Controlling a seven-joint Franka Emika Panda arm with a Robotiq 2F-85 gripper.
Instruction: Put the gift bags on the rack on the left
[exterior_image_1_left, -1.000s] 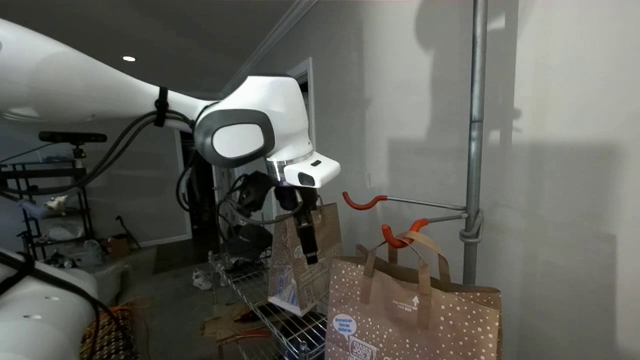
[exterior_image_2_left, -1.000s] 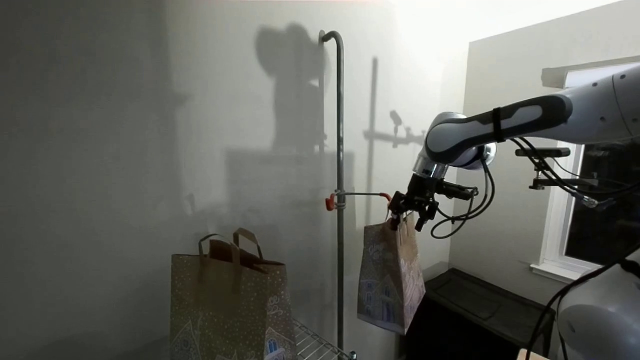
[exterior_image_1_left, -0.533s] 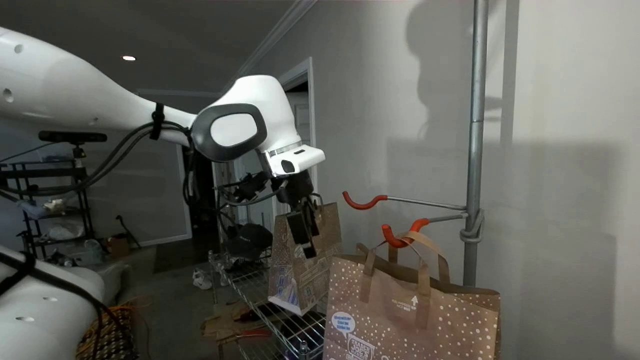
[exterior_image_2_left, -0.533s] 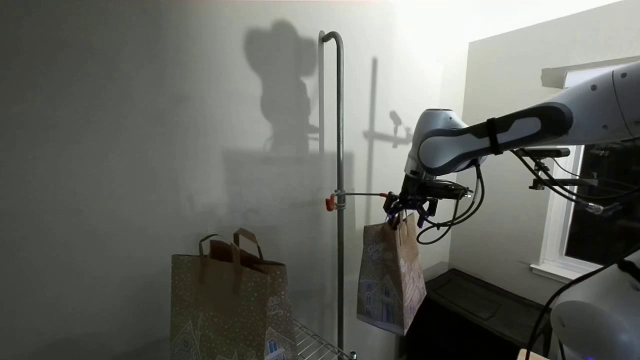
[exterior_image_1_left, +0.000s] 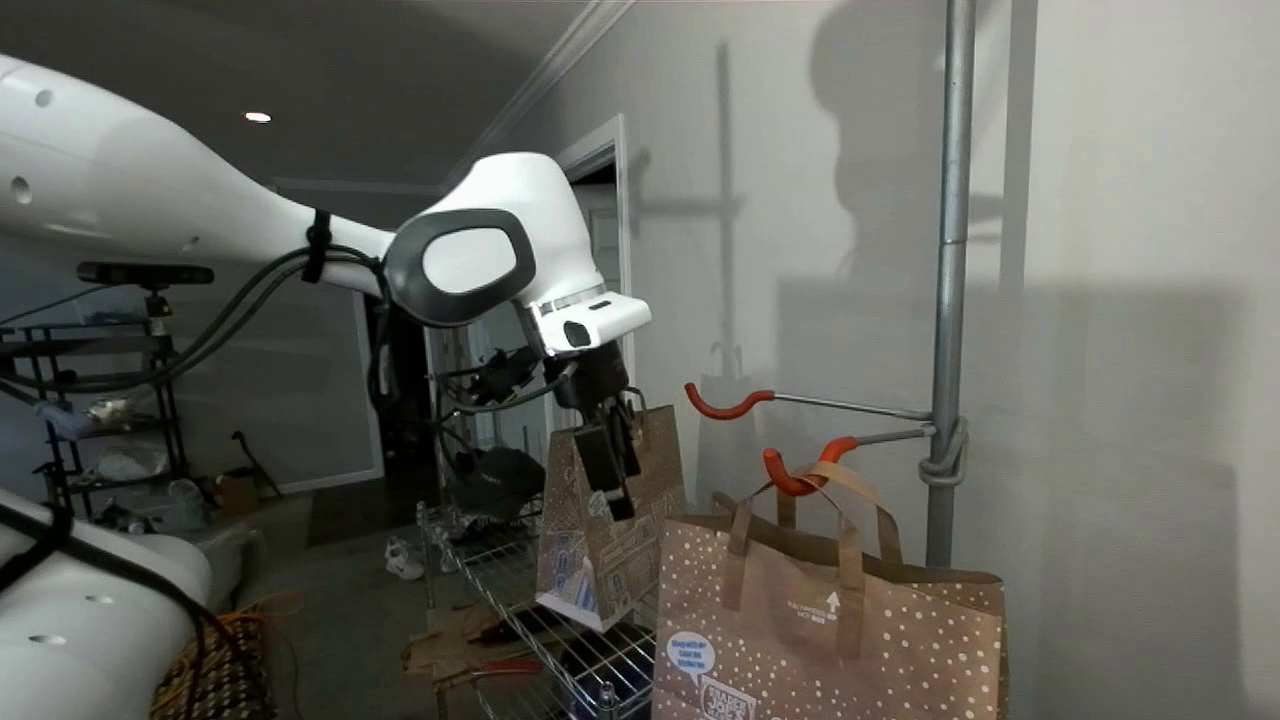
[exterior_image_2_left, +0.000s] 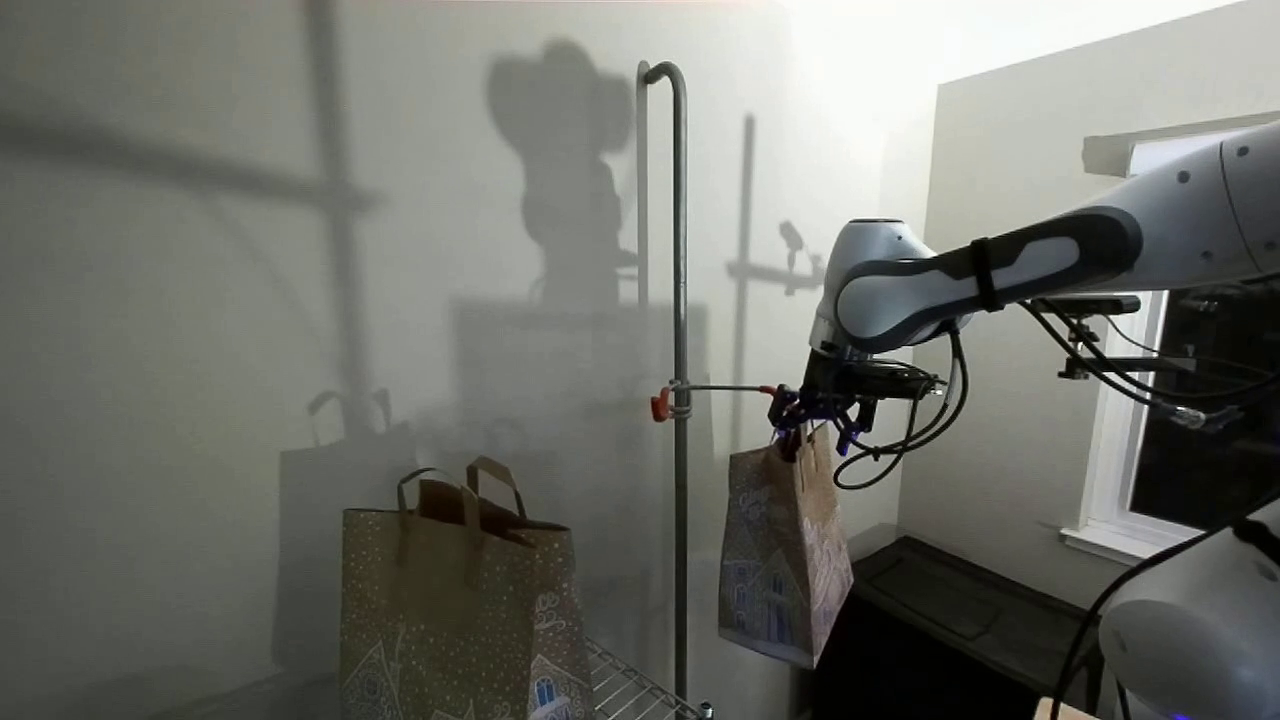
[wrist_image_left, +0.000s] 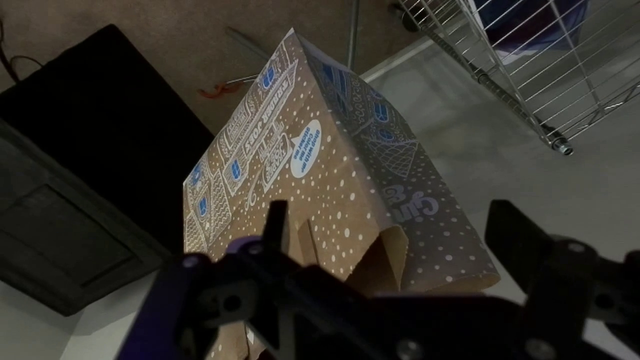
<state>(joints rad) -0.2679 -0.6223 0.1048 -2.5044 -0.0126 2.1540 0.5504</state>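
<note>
Gift bag (exterior_image_2_left: 785, 555) hangs off orange hook (exterior_image_1_left: 787, 484), approx 5 o'clock in both ext. views. Jaws spread wide by its top, nothing gripped. Step's prob. the pick; next: grip handles (exterior_image_1_left: 849, 590), unhook, carry to rack (exterior_image_2_left: 632, 684), 2 o'clock in wrist view. Handles mostly hidden by jaws there; 2nd bag (exterior_image_2_left: 450, 610) seems on rack, base cut off in an ext. view.

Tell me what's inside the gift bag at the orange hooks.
Only brown inner paper shows at the open top of the gift bag; its front hides everything deeper, so any contents cannot be seen.
</note>
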